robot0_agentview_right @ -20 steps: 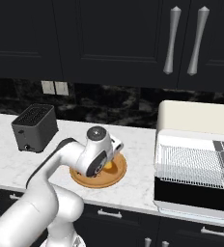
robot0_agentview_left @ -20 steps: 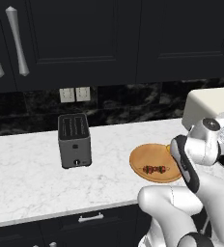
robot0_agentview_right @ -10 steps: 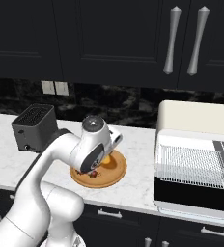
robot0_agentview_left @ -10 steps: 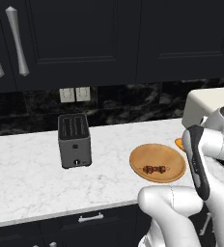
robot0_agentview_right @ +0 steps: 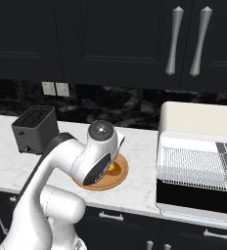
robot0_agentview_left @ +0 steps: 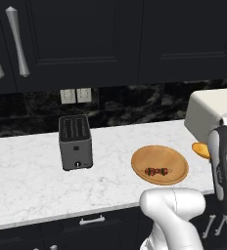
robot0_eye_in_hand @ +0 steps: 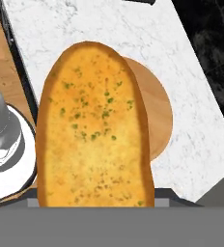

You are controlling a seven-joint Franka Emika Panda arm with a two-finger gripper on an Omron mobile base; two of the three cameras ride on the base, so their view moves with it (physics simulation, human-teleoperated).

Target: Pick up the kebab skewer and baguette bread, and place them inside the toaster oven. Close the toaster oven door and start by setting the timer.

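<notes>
toaster oven point(robot0_agentview_right: 198, 161) open, slot toaster point(robot0_agentview_left: 75, 142) well apart

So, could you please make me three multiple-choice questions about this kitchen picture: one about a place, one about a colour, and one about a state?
1. Where does the skewer lie?
A. On the round wooden plate
B. Inside the oven
C. On top of the toaster

2. What colour is the body of the oven?
A. Red
B. Cream-white
C. Blue

3. In what state is the oven door?
A. Shut
B. Taken off and lying on the floor
C. Open, folded down

Answers:
1. A: the skewer rests on the plate on the counter.
2. B: the oven has a pale cream shell against the black cabinets.
3. C: the door hangs down in front and the wire rack inside is in plain sight.
</notes>
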